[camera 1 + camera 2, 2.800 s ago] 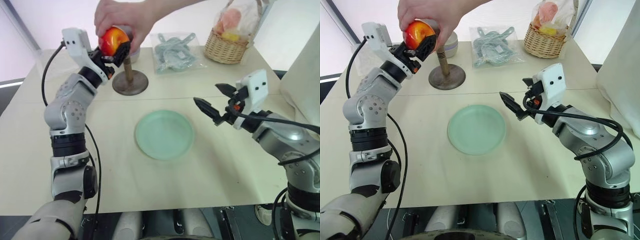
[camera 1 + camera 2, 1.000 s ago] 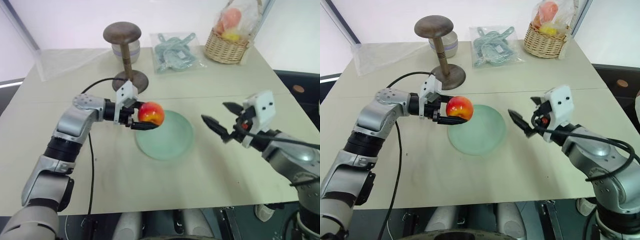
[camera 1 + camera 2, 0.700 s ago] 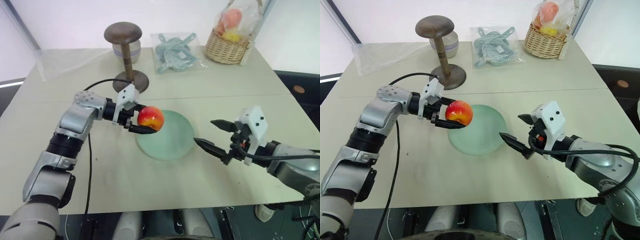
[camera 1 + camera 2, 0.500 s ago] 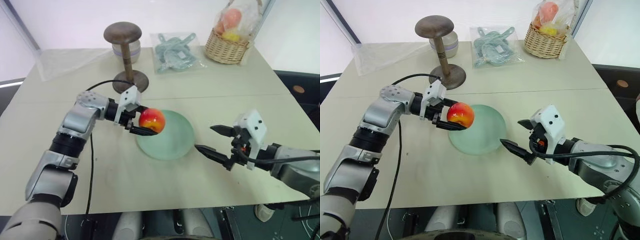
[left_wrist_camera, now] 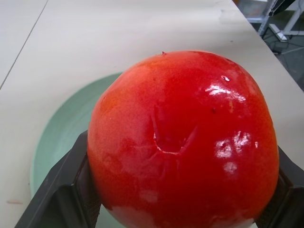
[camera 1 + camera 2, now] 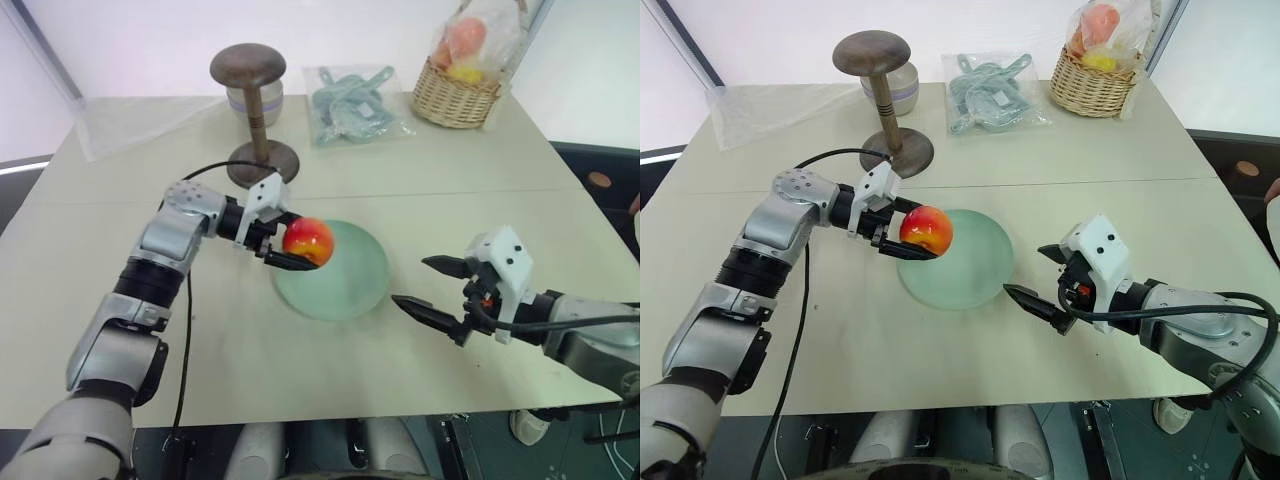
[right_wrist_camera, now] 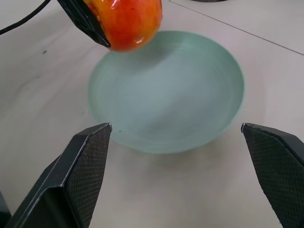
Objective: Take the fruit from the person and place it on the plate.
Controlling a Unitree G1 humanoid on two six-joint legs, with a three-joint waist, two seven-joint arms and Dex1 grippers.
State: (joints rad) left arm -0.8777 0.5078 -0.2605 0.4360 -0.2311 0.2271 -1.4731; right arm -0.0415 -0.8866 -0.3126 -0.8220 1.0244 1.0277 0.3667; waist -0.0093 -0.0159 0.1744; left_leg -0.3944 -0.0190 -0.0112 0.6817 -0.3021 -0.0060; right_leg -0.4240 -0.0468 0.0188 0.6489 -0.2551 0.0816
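Gripping black fingers (image 5: 57,199) hiding fruit (image 5: 183,142) sides

No readable text, label, brand, number or sign is to be found on anything in these views.

head stereo overhead, wrist cameras close, sharing plate (image 7: 166,95)
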